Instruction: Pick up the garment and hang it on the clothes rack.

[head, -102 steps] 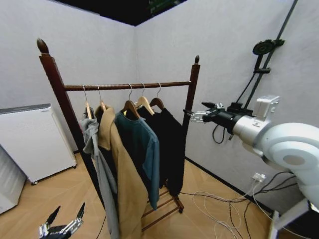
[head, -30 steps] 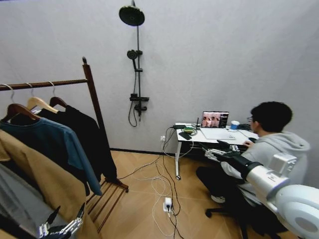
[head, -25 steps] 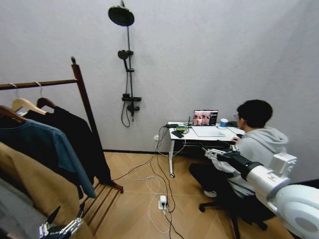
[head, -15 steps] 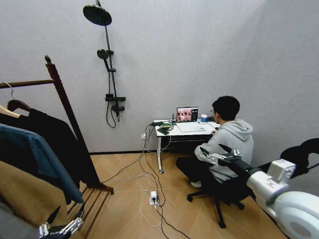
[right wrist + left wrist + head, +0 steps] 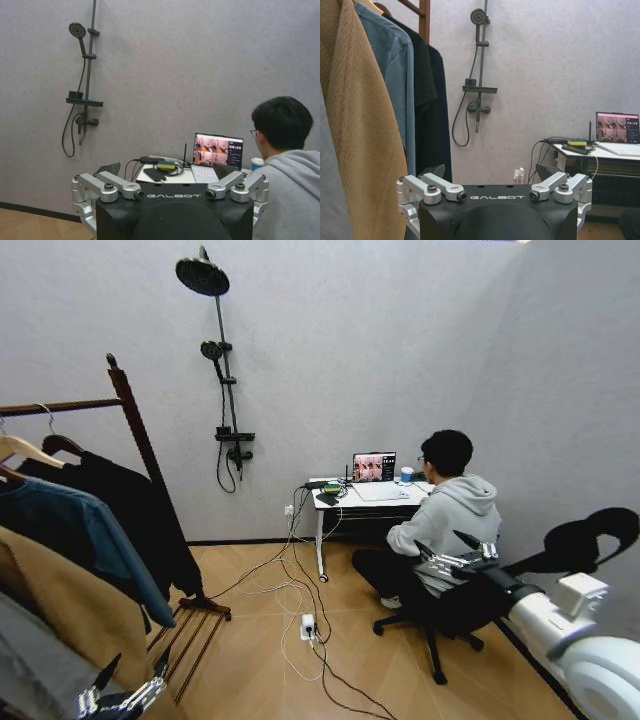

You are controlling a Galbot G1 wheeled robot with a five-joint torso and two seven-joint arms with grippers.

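Observation:
The clothes rack [image 5: 134, 436] of dark reddish wood stands at the left of the head view, its rail [image 5: 50, 407] running off the edge. The black garment [image 5: 135, 515] hangs from a wooden hanger at the rack's right end, beside a blue-teal jacket [image 5: 75, 535] and a tan coat [image 5: 55, 615]. My left gripper [image 5: 127, 692] is low at the bottom left, open and holding nothing. In the left wrist view the left gripper [image 5: 492, 172] faces the wall with the shower fixture. My right gripper [image 5: 452, 558] is open and held out toward the desk; the right gripper [image 5: 167, 170] is bare.
A person in a grey hoodie [image 5: 450, 515] sits on an office chair [image 5: 440, 625] at a white desk [image 5: 365, 500] with a laptop. Cables and a power strip [image 5: 308, 628] lie on the wood floor. A shower fixture [image 5: 222, 360] is on the wall.
The whole head picture has swung from the rack to the desk corner, then shifted slightly back toward the rack, so the camera has turned. Both grippers stay open.

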